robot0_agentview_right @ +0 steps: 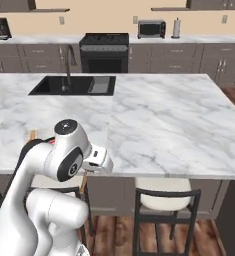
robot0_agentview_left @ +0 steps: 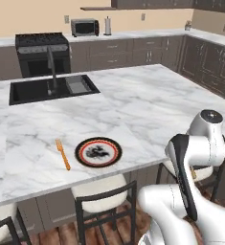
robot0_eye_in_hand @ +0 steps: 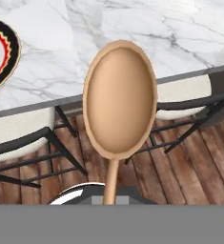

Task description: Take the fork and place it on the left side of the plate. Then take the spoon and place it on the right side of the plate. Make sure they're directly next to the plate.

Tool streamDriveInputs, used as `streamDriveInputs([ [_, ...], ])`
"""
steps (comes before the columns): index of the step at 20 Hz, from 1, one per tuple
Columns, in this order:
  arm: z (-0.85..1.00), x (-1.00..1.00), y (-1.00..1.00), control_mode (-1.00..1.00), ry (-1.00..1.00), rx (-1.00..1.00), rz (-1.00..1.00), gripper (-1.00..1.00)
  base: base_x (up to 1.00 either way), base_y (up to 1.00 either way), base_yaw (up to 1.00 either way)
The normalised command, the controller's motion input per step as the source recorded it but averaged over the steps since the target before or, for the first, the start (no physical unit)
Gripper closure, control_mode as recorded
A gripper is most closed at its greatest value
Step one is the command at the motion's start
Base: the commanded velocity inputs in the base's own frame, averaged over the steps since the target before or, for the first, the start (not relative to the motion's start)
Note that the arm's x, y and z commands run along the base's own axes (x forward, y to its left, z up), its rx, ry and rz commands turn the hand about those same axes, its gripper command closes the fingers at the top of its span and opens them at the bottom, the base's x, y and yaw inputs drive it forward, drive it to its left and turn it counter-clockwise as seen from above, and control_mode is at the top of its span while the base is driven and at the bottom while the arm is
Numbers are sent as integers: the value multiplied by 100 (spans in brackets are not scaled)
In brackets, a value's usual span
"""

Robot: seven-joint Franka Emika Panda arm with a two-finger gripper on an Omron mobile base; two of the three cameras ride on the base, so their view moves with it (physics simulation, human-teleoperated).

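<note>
On the island – fork [robot0_agentview_left: 62,154] left of plate [robot0_agentview_left: 98,152] | hand view – fingers clamped on spoon [robot0_eye_in_hand: 119,102], held over the island edge.

**What the views hide or cut off**

In the hand view the plate [robot0_eye_in_hand: 1,52] is cut by the left edge, leaving one arc of its rim. The spoon [robot0_eye_in_hand: 119,97] loses the lower end of its handle behind the bottom band, so the grip on it is hidden. From the right base view the arm's white body covers the plate and nearly all of the fork [robot0_agentview_right: 32,134].
</note>
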Motion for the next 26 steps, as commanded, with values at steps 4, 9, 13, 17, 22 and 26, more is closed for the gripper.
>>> streamDriveInputs([
  [4,0,0,0,100,0,0,0,100,10,-30,28],
  [9,0,0,0,100,0,0,0,100,10,-22,33],
  [13,0,4,-10,-100,-2,3,17,100,7,-10,18],
  [17,0,23,-24,-100,-9,9,33,100,0,0,0],
  [22,0,49,-11,-100,-19,14,26,100,0,0,0],
  [26,0,68,0,-100,-2,11,6,100,0,0,0],
])
